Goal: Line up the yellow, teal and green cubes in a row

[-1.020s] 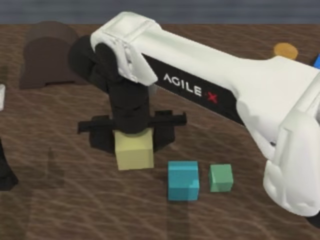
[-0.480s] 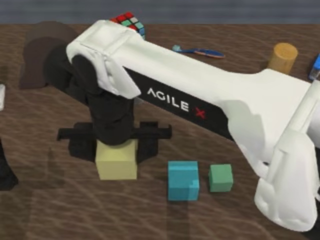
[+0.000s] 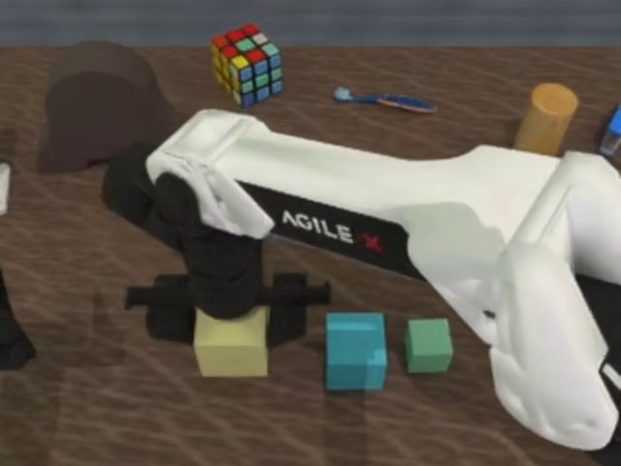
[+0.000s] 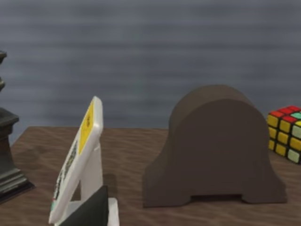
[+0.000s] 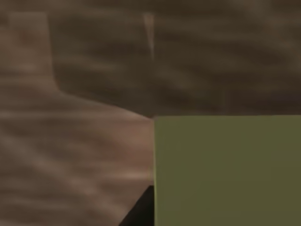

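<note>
Right pincer (image 3: 231,309) sits low over the yellow cube (image 3: 231,342), its black fingers flanking the cube and apparently clamped on it, though the wrist hides the contact. That cube is at the left end of a row on the table (image 3: 97,408), with the teal cube (image 3: 355,350) beside it and the green cube (image 3: 428,346) next. Whether the yellow cube touches the table is unclear. Left arm stays parked at the table's left edge.

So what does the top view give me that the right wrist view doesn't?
Only the top view shows the teal cube, green cube, puzzle cube, toothbrush, orange cylinder, brown arch block and the right pincer over the yellow cube. Only the right wrist view shows that cube's face close up. Both share the yellow cube and the wooden table.
</note>
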